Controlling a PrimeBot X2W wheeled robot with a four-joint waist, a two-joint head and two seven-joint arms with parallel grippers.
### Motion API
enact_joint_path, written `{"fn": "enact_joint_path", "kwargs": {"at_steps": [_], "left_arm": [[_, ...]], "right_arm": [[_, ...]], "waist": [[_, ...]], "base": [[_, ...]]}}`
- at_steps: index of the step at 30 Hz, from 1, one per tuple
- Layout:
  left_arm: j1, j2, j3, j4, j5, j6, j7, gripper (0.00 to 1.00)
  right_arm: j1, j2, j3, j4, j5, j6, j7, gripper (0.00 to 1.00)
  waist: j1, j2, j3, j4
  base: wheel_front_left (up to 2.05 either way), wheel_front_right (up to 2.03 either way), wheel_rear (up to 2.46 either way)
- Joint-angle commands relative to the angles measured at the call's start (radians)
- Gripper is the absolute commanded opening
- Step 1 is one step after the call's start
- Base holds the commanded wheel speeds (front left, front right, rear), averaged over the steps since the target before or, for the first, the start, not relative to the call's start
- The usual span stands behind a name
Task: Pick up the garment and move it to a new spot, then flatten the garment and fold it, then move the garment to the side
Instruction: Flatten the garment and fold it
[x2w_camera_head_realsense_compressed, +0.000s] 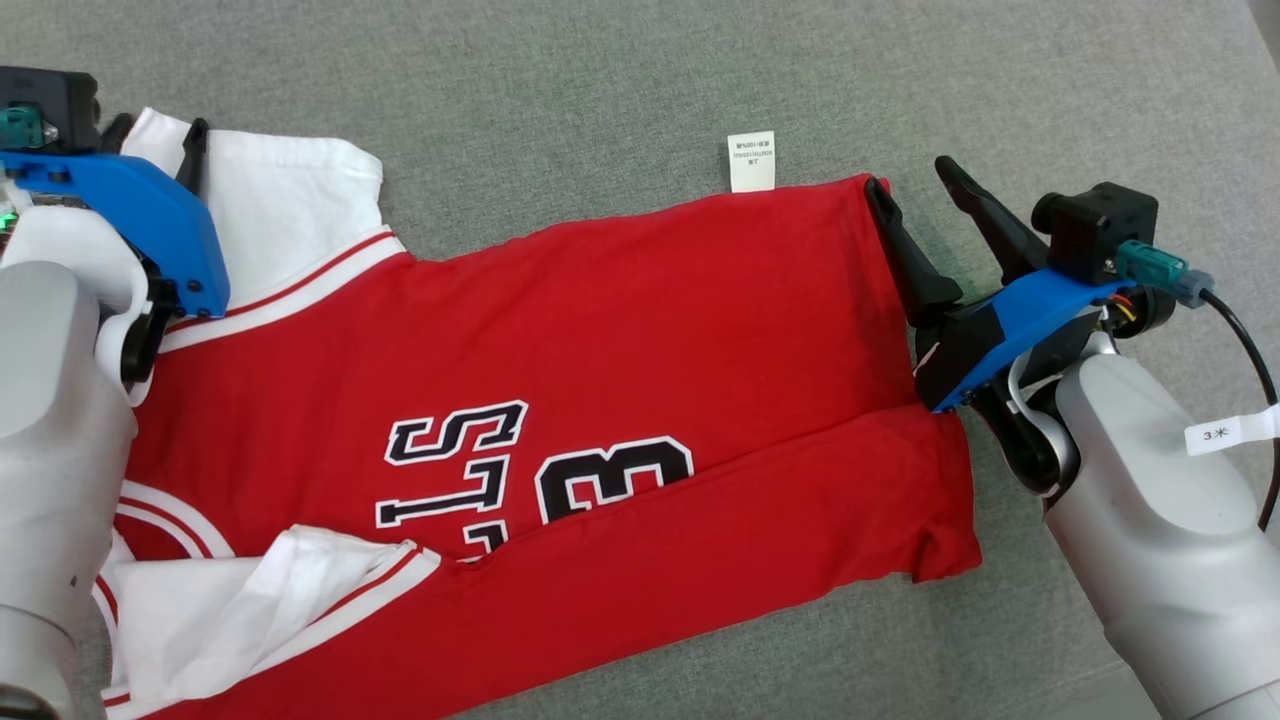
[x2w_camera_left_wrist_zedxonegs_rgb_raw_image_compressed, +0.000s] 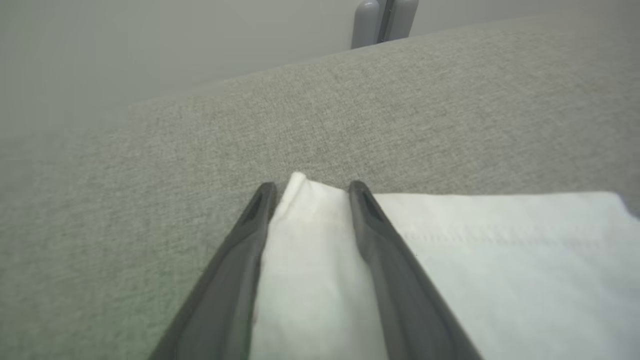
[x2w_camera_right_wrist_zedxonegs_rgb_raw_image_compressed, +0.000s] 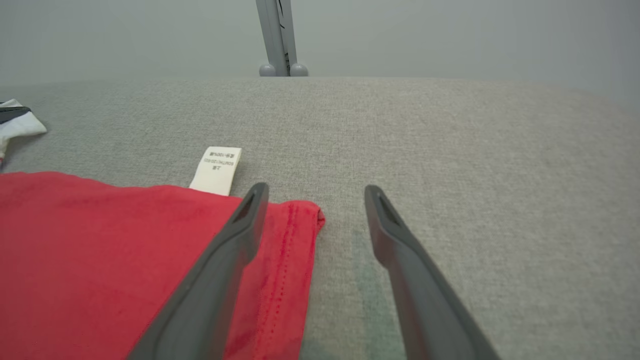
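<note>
The garment (x2w_camera_head_realsense_compressed: 600, 380) is a red jersey with white sleeves and black lettering, spread across the grey fabric surface (x2w_camera_head_realsense_compressed: 600, 80); its lower long edge is folded over. A white care label (x2w_camera_head_realsense_compressed: 751, 160) sticks out at the top edge. My left gripper (x2w_camera_head_realsense_compressed: 155, 135) is at the upper left over a white sleeve (x2w_camera_left_wrist_zedxonegs_rgb_raw_image_compressed: 500, 250); in the left wrist view its fingers (x2w_camera_left_wrist_zedxonegs_rgb_raw_image_compressed: 310, 187) stand apart with the sleeve's corner between them. My right gripper (x2w_camera_head_realsense_compressed: 910, 180) is open at the red hem corner (x2w_camera_right_wrist_zedxonegs_rgb_raw_image_compressed: 295, 235), with one finger over the red cloth and the other over bare surface.
A second white sleeve (x2w_camera_head_realsense_compressed: 230, 610) lies folded at the lower left. A grey post (x2w_camera_right_wrist_zedxonegs_rgb_raw_image_compressed: 277, 40) stands beyond the surface's far edge. A black cable with a white tag (x2w_camera_head_realsense_compressed: 1230, 430) hangs from my right wrist. Bare grey surface lies above and to the right of the jersey.
</note>
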Motion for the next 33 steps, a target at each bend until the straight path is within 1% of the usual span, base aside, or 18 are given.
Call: {"fn": "enact_joint_path", "kwargs": {"at_steps": [1,3,5,7,11,18,27,29,33], "left_arm": [[0.019,-0.008,-0.024,0.011,-0.015,-0.001,0.031,0.00],[0.022,0.002,-0.042,0.006,-0.038,-0.001,0.036,0.00],[0.014,0.019,-0.058,-0.004,-0.046,-0.001,0.015,0.00],[0.009,0.018,-0.071,-0.013,-0.058,-0.001,-0.007,0.00],[-0.006,0.006,-0.102,-0.024,-0.068,-0.001,-0.052,0.00],[-0.033,-0.017,-0.153,-0.033,-0.079,-0.001,-0.109,0.00],[-0.058,-0.034,-0.203,-0.026,-0.106,-0.001,-0.149,0.00],[-0.059,-0.036,-0.212,-0.022,-0.113,-0.001,-0.160,0.00],[-0.059,-0.036,-0.224,-0.017,-0.129,-0.001,-0.189,0.00]], "right_arm": [[-0.017,-0.009,0.005,0.007,0.009,0.000,-0.004,1.00],[-0.020,-0.014,0.016,0.018,0.021,0.000,0.007,1.00],[-0.023,-0.017,0.025,0.025,0.030,0.000,0.016,1.00],[-0.026,-0.024,0.034,0.032,0.043,0.000,0.031,1.00],[-0.032,-0.040,0.042,0.054,0.062,0.000,0.057,1.00],[-0.056,-0.050,0.060,0.110,0.092,0.000,0.090,1.00],[-0.104,-0.039,0.121,0.216,0.140,0.000,0.133,1.00],[-0.108,-0.035,0.141,0.230,0.158,0.001,0.146,0.00],[-0.116,-0.042,0.165,0.233,0.194,0.000,0.140,0.00]], "waist": [[0.0000,0.0000,-0.006,0.001],[0.0000,0.0000,-0.012,0.004],[0.0000,0.0000,-0.017,0.008],[0.0000,0.0000,-0.023,0.015],[0.0000,0.0000,-0.032,0.034],[0.0000,0.0000,-0.027,0.071],[0.0000,0.0000,-0.023,0.104],[0.0000,0.0000,-0.026,0.110],[0.0000,0.0000,-0.037,0.116]], "base": [[0.00,0.00,0.00],[0.00,0.00,0.00],[0.00,0.00,0.00],[0.00,0.00,0.00],[0.00,0.00,0.00],[0.00,0.00,0.00],[0.00,0.00,0.00],[0.00,0.00,0.00],[0.00,0.00,0.00]]}}
